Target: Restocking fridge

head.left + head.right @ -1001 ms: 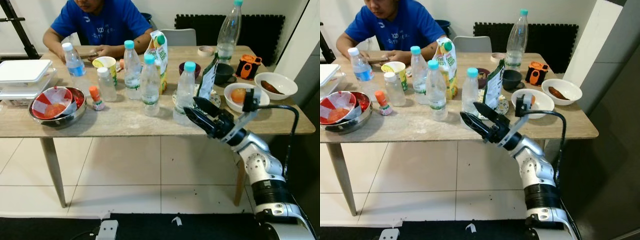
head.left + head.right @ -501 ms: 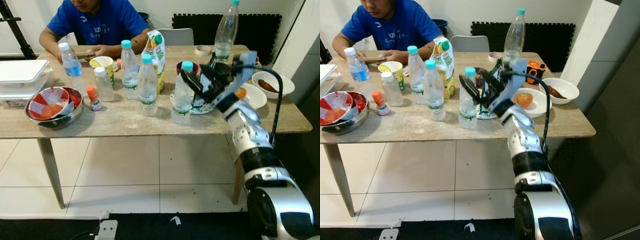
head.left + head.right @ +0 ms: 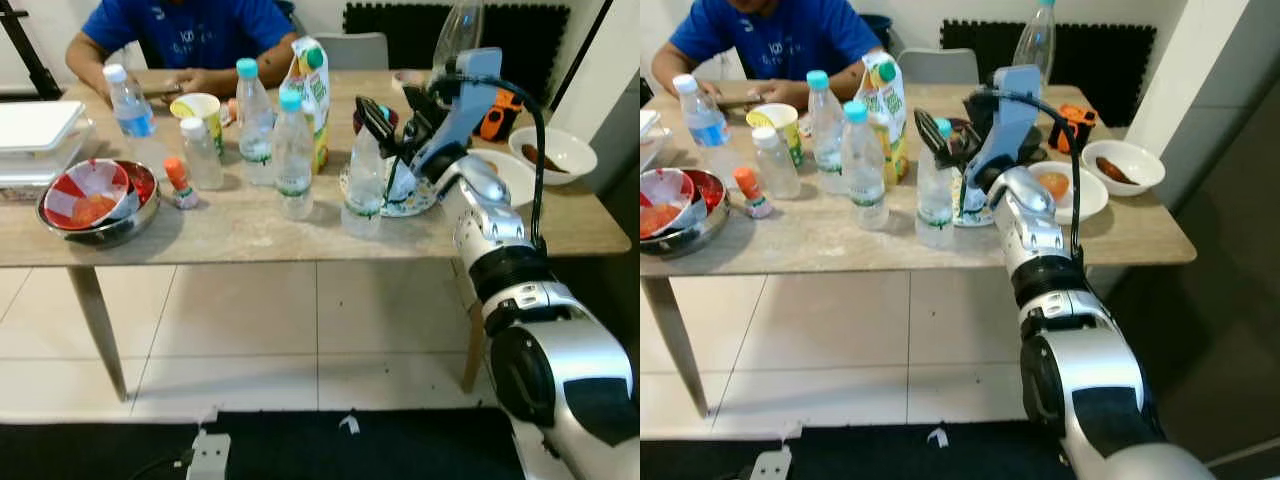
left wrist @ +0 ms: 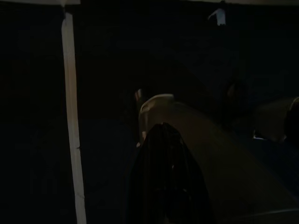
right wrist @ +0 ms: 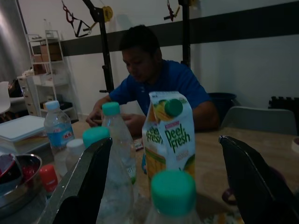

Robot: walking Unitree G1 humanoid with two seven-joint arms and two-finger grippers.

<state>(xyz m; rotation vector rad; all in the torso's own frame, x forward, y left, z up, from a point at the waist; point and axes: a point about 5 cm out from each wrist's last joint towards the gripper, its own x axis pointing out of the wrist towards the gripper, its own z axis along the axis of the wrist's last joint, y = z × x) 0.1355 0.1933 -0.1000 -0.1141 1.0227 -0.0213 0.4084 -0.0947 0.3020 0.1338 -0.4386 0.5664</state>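
Hovering above the teal-capped bottle [image 5: 174,196], the right hand [image 3: 392,118] gapes wide.

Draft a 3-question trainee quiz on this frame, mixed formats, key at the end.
1. True or false: the right gripper is shut on the nearest water bottle.
2. Which item stands just behind the cluster of water bottles? A) juice carton B) a kettle C) a toaster
3. Fill in: the steel bowl with the red and white wrapper sits near the table's ____ end, by the robot's sides.

Key: 1. False; its fingers are spread wide, either side of the bottle's teal cap. 2. A. 3. Left.
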